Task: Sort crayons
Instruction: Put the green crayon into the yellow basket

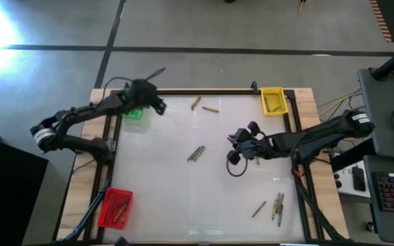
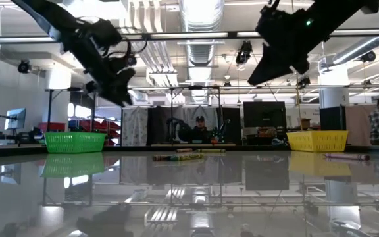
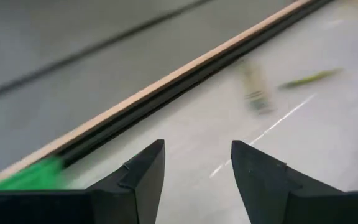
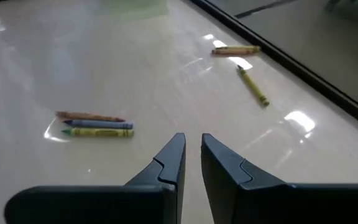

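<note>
Green bin (image 1: 134,114) corner: left gripper (image 1: 157,105) is hovering with its fingers apart and empty.
Crayons (image 1: 195,154) are lying scattered across the desk (image 1: 183,198); the right gripper (image 1: 232,139) is hanging mid-desk near three of them, fingers nearly together, carrying nothing.

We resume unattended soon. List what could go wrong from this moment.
1. The left gripper, open beside the green bin, is near the table's edge; it might clip the bin's rim.
2. Three crayons lie touching side by side; the right gripper, nearly shut with nothing between its fingers, may grab more than one.
</note>
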`<act>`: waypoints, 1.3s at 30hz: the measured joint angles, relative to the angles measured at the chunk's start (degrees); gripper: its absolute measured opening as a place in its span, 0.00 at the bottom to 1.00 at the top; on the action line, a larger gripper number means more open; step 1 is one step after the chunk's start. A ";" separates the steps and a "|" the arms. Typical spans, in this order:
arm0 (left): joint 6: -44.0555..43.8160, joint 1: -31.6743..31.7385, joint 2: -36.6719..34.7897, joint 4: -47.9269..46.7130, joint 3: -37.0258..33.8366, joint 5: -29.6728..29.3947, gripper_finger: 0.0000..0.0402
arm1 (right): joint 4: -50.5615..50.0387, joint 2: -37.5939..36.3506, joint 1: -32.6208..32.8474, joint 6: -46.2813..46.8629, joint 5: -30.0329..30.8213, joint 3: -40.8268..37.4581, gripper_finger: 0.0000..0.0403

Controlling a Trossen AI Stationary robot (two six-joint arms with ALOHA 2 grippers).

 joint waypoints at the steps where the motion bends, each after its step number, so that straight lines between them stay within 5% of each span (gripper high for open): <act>1: 0.00 -2.50 -0.56 3.27 -1.38 0.06 0.42 | 1.10 1.17 -0.19 0.74 0.62 0.00 0.11; 9: -1.61 -21.46 -0.45 26.95 -11.92 0.23 0.42 | 3.18 11.28 -7.61 -0.38 -6.79 6.48 0.11; 16: -3.51 -30.36 2.99 32.52 -14.18 -0.03 0.42 | 2.71 23.59 -9.78 -7.85 -14.02 16.79 0.16; 30: -5.77 -34.04 12.11 36.27 -16.21 -5.99 0.42 | -17.86 37.35 -15.48 -25.76 -12.31 44.74 0.30; 39: -3.66 -33.95 10.03 32.39 -16.14 -6.02 0.42 | -23.33 37.69 -30.93 -28.44 -22.37 45.89 0.26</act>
